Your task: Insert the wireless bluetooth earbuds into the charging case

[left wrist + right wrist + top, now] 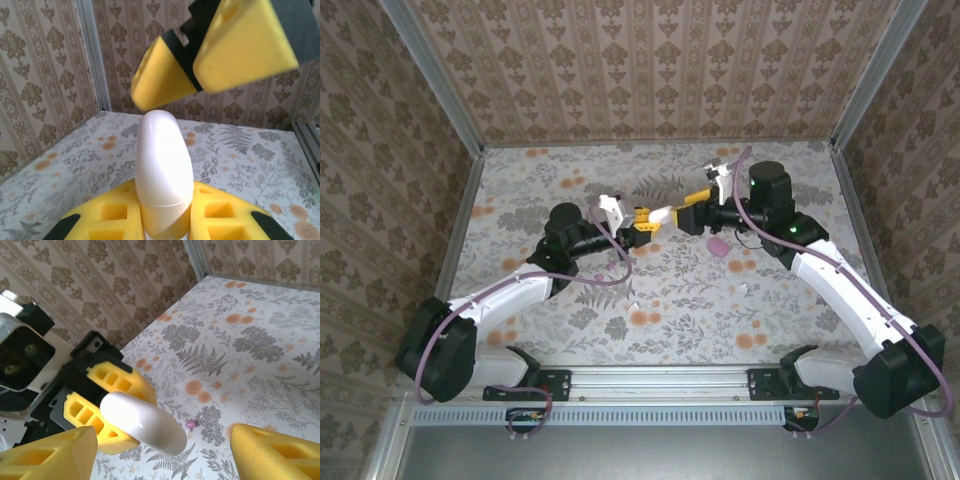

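Observation:
My left gripper [165, 202] is shut on the white charging case [162, 170], which stands closed between its yellow fingers [107, 215], held above the table. In the top view this gripper [646, 220] and the case [661, 213] sit mid-table. My right gripper [680, 213] faces them, open. In the right wrist view its fingers [50, 455] flank the case's [142, 422] free end without touching. A tiny pinkish earbud [191, 424] lies on the table below. Two small whitish earbuds [743, 290] [630, 303] lie nearer the arms.
A pink-purple oval charging case rests on the floral tabletop [670, 320] beside the right arm. Patterned walls with metal corner posts [455, 100] enclose the table on three sides. A rail [660, 380] runs along the near edge.

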